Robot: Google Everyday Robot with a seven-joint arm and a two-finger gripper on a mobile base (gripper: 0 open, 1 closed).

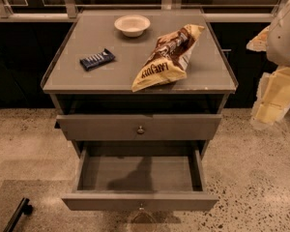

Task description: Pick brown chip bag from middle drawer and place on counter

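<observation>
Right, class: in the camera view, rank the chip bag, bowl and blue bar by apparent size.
1. chip bag
2. bowl
3. blue bar, about as long as the bowl but far thinner
All lie on the counter; the end effector hangs off its right side.

Crinkled brown chip bag on counter; tool at right edge, well apart.

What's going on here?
Looks like a robot fetch job near its end. The chip bag lies on the counter, near a blue bar and a bowl. The open drawer below is empty. The pincer hangs to the right of the counter, clear of the bag.
</observation>
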